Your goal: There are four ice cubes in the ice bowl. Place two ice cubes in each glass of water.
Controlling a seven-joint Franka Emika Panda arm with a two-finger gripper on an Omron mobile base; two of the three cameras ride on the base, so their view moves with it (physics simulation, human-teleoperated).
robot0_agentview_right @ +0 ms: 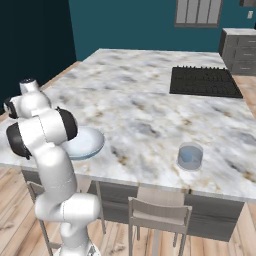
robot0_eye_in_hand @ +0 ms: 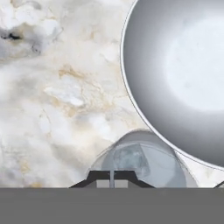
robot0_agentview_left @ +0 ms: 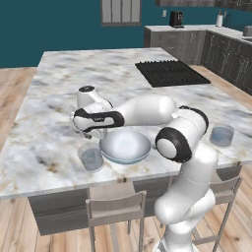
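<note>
The ice bowl [robot0_agentview_left: 125,146] sat near the front edge of the marble counter [robot0_agentview_left: 59,83], a wide shallow dish. In the hand view its interior [robot0_eye_in_hand: 183,74] appeared pale and bare; no ice cubes could be made out in any view. One glass of water [robot0_agentview_left: 91,157] stood just beside the bowl at its 9 o'clock in the left base view, close to the counter's front edge. In the hand view this glass [robot0_eye_in_hand: 140,164] lay at the 6 o'clock position, directly ahead of the jaws, its rim nearly touching the bowl's. The second glass of water [robot0_agentview_left: 222,135] stood well apart, toward 3 o'clock of the bowl, also seen in the right base view [robot0_agentview_right: 190,156]. The gripper [robot0_agentview_left: 91,130] hung above the near glass, at the bowl's 10 o'clock. The jaws looked closed. A black cooktop [robot0_agentview_left: 171,73] lay at the counter's far side, toward 1 o'clock. Chairs [robot0_agentview_left: 115,206] stood below the front edge.
</note>
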